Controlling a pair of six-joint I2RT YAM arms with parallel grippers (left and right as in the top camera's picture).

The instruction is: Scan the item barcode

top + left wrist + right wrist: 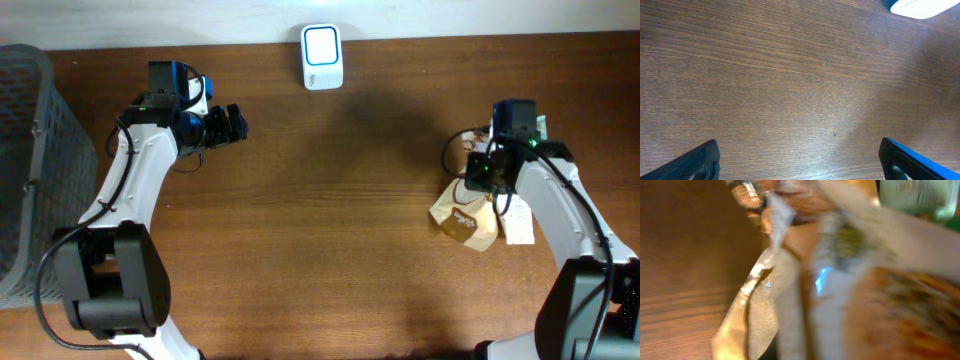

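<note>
Below right claw point(478, 182), blurred packet point(830, 295)

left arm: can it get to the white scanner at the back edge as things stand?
Probably yes. The left gripper is open and empty, the white scanner sits off to its right by the back edge, and only bare table lies between them. Nothing visible blocks the way.

Grey mesh basket point(35, 140), brown wooden table point(330, 230)

Overhead cam: straight down, far, whole table point(330, 230). L wrist cam: low, looks ahead of left gripper point(800, 167); shares barcode scanner point(925, 6) w/ overhead. R wrist: v. close, blurred.
</note>
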